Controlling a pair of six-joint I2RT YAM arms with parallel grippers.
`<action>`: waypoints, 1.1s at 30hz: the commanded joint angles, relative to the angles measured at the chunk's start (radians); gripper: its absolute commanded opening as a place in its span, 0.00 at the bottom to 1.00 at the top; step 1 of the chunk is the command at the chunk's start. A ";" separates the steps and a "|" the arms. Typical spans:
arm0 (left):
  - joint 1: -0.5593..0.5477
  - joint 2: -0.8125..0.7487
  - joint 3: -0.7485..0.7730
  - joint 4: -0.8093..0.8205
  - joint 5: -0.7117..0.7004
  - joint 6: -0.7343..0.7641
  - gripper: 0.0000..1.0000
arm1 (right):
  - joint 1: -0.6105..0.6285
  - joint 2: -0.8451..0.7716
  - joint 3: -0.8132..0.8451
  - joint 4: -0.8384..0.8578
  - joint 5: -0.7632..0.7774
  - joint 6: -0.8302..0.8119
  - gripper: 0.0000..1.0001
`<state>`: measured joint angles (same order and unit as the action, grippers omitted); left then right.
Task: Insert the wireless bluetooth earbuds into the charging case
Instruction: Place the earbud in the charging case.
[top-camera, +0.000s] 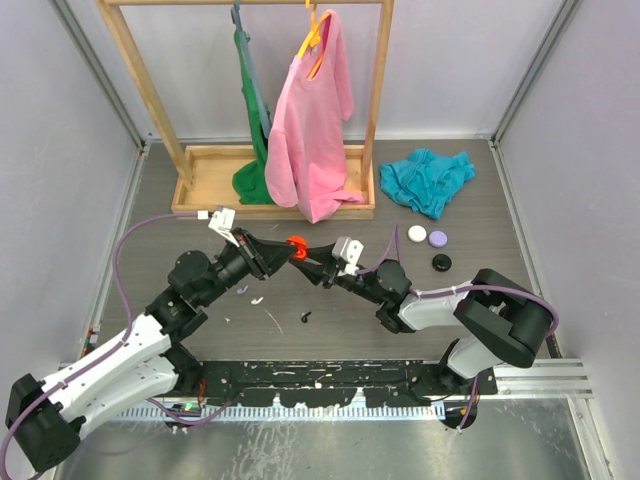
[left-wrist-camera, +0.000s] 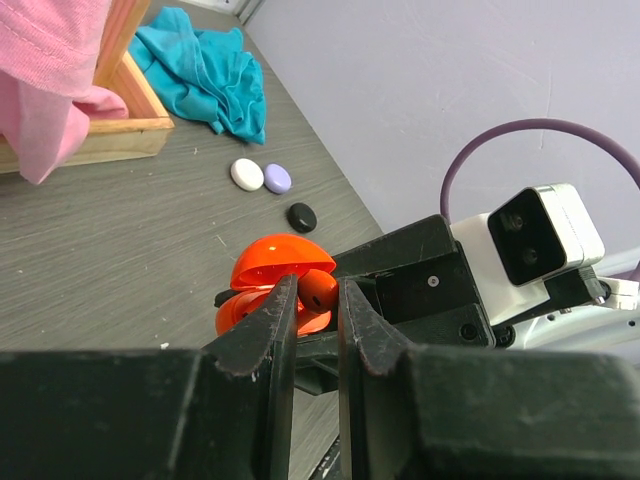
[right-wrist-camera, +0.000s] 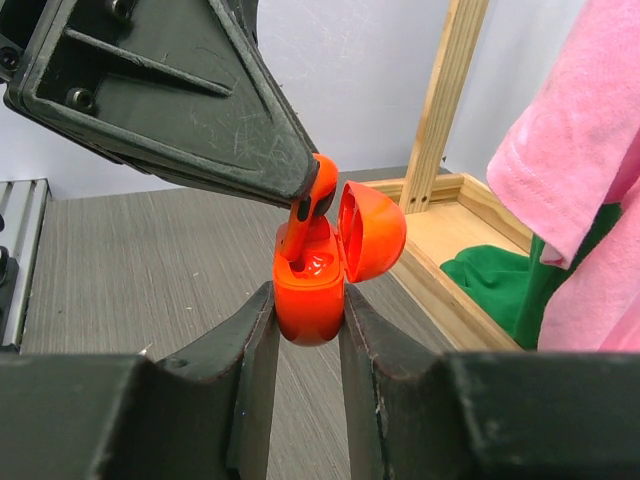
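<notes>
**Red earbud held at the open case**

In the left claw (left-wrist-camera: 317, 300), nearly shut, a red earbud (right-wrist-camera: 320, 190) pinched by its rounded head, stem slanting down into the well of the red case (right-wrist-camera: 312, 318). In the right claw (right-wrist-camera: 305, 296), narrow, that case clamped by both sides of its base, upright, lid (right-wrist-camera: 373, 228) hinged open and leaning away from the earbud. Both claws tip to tip above the middle of the table (top-camera: 480, 250), case and earbud lifted clear of it.

Below them on the table, toward the arm bases, a black earbud (top-camera: 305, 319) lying loose. To its left, 1 lilac speck (top-camera: 241, 290) and 1 white bit (top-camera: 257, 299), too small to tell apart from scraps.

Off to the right, 3 shut cases: white (top-camera: 417, 233) and lilac (top-camera: 438, 239) just beside each other, black (top-camera: 442, 262) near them, closer to the arms. Beyond those, a crumpled teal cloth (top-camera: 428, 180).

At the far side, a wooden rack (top-camera: 275, 160) with a pink shirt (top-camera: 310, 130) and a green garment (top-camera: 252, 110) hanging from it.
</notes>
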<state>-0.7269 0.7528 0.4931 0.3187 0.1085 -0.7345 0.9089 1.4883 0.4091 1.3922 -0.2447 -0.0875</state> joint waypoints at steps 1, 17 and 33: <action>-0.016 -0.009 -0.007 -0.002 -0.036 0.022 0.14 | 0.006 -0.014 0.004 0.128 0.011 -0.004 0.04; -0.079 -0.043 -0.048 -0.010 -0.162 -0.048 0.17 | 0.006 -0.004 -0.007 0.158 0.035 -0.006 0.04; -0.111 -0.044 -0.049 -0.066 -0.238 -0.109 0.20 | 0.005 0.006 -0.019 0.186 0.055 -0.008 0.04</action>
<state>-0.8253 0.7261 0.4549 0.2958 -0.0856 -0.8242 0.9127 1.5013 0.3809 1.4075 -0.2245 -0.0879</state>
